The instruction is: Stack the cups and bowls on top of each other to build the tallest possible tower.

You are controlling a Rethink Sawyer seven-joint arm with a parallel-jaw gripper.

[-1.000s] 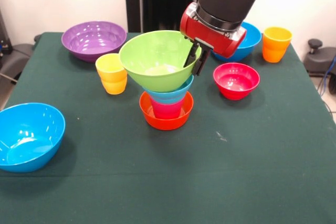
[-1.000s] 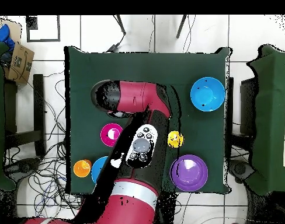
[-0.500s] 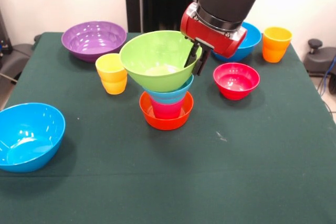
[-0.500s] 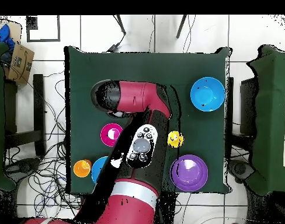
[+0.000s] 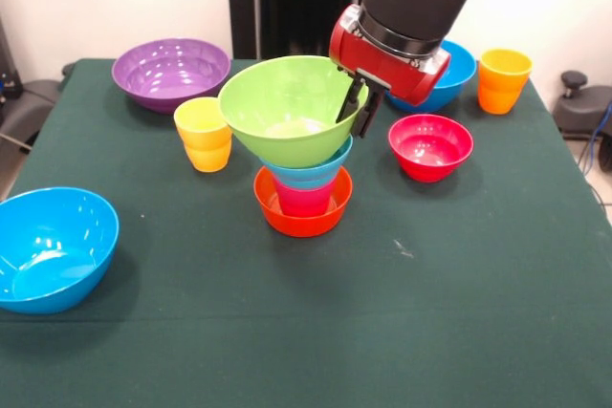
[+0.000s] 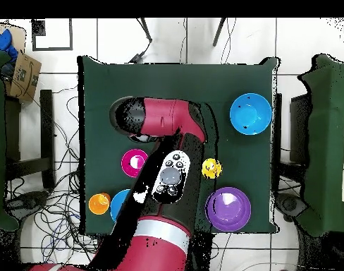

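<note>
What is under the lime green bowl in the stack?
Under the lime green bowl sits a light blue bowl, then a red-pink cup standing inside the orange bowl on the table. The cup's base is hidden by the orange bowl's wall.

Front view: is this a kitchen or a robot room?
Most likely a robot lab, not a kitchen. A red and black robot arm reaches over a table with a dark green cloth, which holds only bright plastic bowls and cups. The overhead view shows loose cables on a tiled floor.

Tower (image 5: 302,155) sits mid-table (image 5: 382,332), a cup (image 5: 204,133) just left of it. Bowls (image 5: 430,145) right, behind and front-left.
</note>
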